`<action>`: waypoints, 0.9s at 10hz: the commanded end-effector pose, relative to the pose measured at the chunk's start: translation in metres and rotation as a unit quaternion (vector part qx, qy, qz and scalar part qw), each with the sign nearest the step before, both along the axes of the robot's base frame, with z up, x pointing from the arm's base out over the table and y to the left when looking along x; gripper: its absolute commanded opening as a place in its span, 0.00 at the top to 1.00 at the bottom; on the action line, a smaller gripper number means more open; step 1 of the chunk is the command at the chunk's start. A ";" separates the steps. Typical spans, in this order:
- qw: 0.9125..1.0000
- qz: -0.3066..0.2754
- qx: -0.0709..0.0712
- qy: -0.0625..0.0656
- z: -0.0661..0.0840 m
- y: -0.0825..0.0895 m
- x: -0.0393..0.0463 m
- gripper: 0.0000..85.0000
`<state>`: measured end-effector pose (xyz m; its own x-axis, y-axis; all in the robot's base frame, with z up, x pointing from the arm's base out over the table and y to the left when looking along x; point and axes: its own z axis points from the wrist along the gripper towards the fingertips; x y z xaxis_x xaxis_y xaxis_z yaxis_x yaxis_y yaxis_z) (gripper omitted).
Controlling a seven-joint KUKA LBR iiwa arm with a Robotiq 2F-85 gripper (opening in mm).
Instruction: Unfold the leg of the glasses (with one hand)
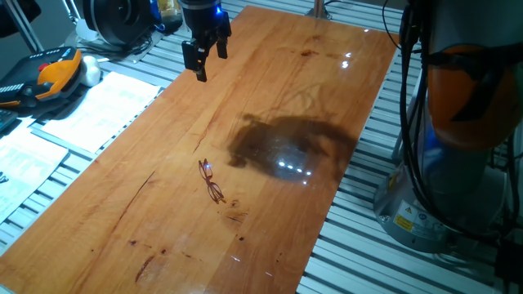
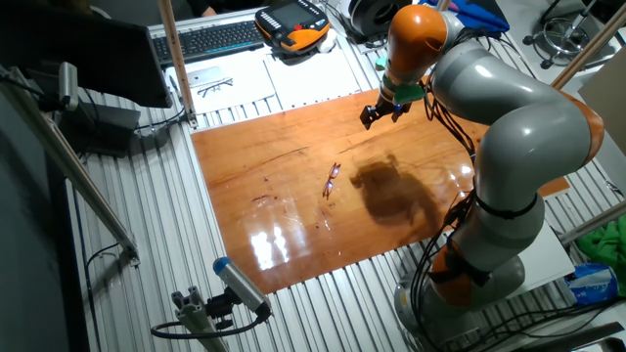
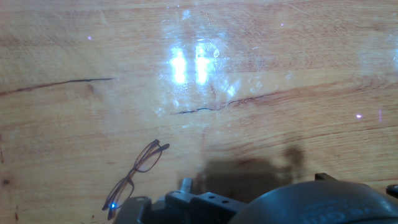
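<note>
The glasses (image 1: 210, 180) are a tiny reddish-brown wire frame lying flat on the wooden table (image 1: 294, 90), near its middle. They also show in the other fixed view (image 2: 332, 181) and at the lower left of the hand view (image 3: 134, 177). Their legs lie close against the frame and I cannot make out how they are folded. My gripper (image 1: 209, 57) hangs high above the far end of the table, well away from the glasses, open with nothing between its fingers. From the other side the gripper (image 2: 381, 113) is seen on the orange arm (image 2: 416, 34).
Paper sheets (image 1: 98, 106) and an orange-black handheld unit (image 1: 45, 75) lie on the slatted bench left of the table. A keyboard (image 2: 205, 39) sits beyond the table. The robot base (image 2: 484, 264) stands at the table's right side. Light glares on the wood (image 3: 186, 65).
</note>
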<state>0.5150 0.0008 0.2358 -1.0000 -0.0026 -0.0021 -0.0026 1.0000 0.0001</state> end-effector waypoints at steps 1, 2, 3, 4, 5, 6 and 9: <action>0.999 0.009 -0.039 -0.036 0.000 0.000 -0.0001 1.00; 0.999 0.008 -0.039 -0.036 0.001 0.001 -0.0002 1.00; 0.999 0.007 -0.039 -0.034 0.002 0.002 -0.0007 1.00; 0.999 0.007 -0.039 -0.033 0.003 0.002 -0.0012 1.00; 0.999 0.007 -0.038 -0.032 0.003 0.002 -0.0013 1.00; 0.999 0.007 -0.038 -0.031 0.003 0.003 -0.0014 1.00; 0.999 0.005 -0.038 -0.025 0.003 0.004 -0.0012 1.00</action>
<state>0.5138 0.0048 0.2390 -0.9988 -0.0141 -0.0478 -0.0104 0.9971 -0.0756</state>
